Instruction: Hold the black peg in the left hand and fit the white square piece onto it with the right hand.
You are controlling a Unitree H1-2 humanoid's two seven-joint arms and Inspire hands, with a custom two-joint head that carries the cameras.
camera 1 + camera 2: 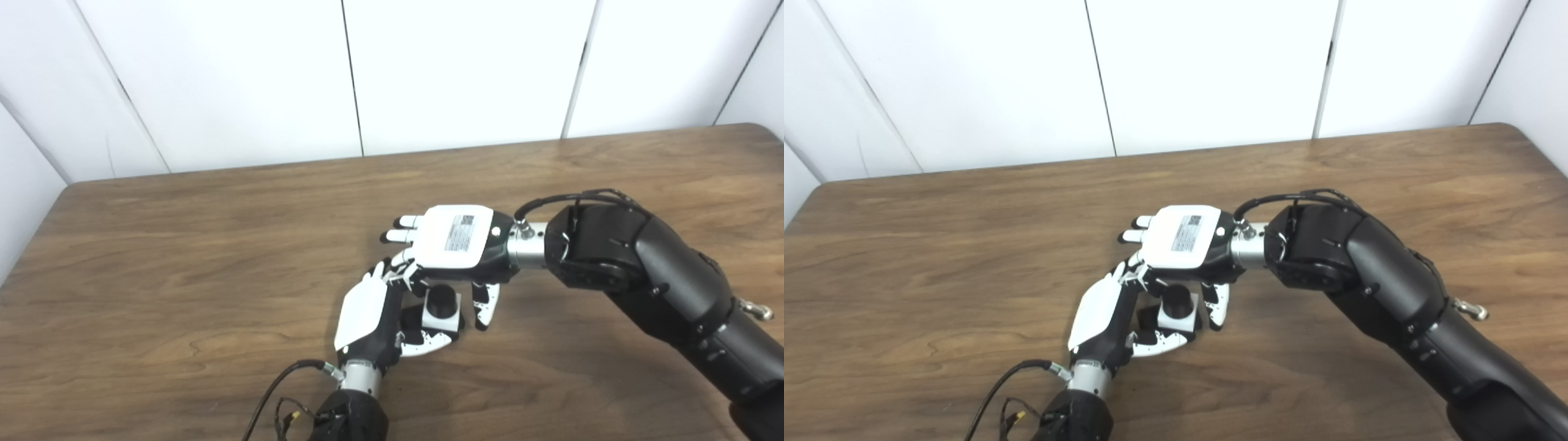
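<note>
Near the front middle of a wooden table (pixel 184 245), a black peg (pixel 442 302) is sitting inside a white square piece (pixel 441 320) between two robot hands.

Around the peg, the white square piece is showing as a pale collar, with the peg's round black top rising through it. At the left of the pair, the left hand (pixel 367 321) is cupping them, its fingers curling around the far side and its thumb (pixel 429 346) lying along the near edge of the white piece. Over the top, the right hand (pixel 456 239) is hovering palm down, its fingers (pixel 404 228) reaching left and partly spread, its thumb (pixel 486 307) hanging down just beside the square piece; whether it is touching cannot be told. Behind the table, white wall panels (pixel 459 67) are filling the background.
</note>
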